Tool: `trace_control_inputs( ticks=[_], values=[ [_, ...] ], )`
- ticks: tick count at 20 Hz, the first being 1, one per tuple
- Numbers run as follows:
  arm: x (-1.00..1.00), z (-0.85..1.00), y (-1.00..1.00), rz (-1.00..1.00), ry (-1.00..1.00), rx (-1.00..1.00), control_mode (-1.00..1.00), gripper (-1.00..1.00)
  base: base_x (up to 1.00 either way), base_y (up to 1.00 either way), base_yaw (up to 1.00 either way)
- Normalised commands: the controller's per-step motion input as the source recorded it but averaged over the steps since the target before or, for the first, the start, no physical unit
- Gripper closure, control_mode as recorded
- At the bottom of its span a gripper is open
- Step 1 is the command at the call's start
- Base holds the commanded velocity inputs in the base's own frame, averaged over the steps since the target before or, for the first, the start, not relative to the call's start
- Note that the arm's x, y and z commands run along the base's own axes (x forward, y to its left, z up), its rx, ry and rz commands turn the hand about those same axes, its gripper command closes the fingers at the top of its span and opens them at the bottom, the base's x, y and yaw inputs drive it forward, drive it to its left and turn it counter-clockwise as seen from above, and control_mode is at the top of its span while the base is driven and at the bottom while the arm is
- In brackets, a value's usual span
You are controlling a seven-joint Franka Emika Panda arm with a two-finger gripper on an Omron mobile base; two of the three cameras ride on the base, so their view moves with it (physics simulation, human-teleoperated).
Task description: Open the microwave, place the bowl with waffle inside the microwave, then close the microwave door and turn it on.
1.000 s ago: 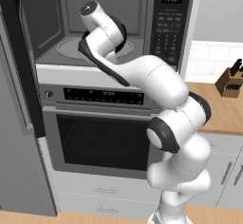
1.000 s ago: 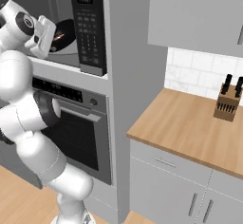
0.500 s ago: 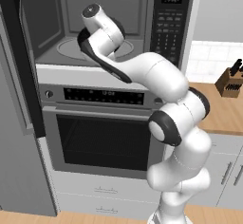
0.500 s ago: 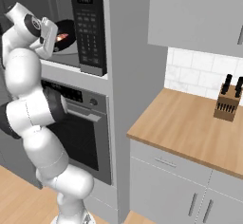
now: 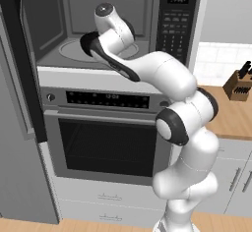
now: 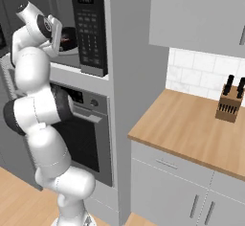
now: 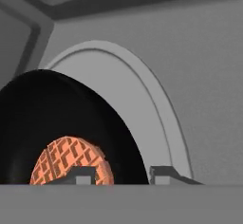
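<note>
The microwave door (image 5: pixel 22 64) stands swung open at the far left, and the microwave (image 5: pixel 93 27) shows its grey inside with the arm reaching into it. The gripper (image 7: pixel 121 173) is inside the cavity with its two tips spread apart, one in front of the waffle and one just outside the rim. The bowl with waffle (image 7: pixel 61 137) is close before the tips, to their left, on the round turntable (image 7: pixel 156 118).
</note>
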Motion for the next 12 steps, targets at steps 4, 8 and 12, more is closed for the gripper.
trace_control_inputs(
  ticks=[4, 8, 12],
  values=[
    [0.18, -0.01, -0.02, 0.08, -0.21, 0.13, -1.00, -1.00, 0.00, 0.00, 0.00],
    [-0.39, -0.06, 0.00, 0.14, -0.55, 0.17, -1.00, -1.00, 0.00, 0.00, 0.00],
    [-1.00, -0.36, 0.02, 0.15, -0.76, 0.09, -1.00, -1.00, 0.00, 0.00, 0.00]
  ],
)
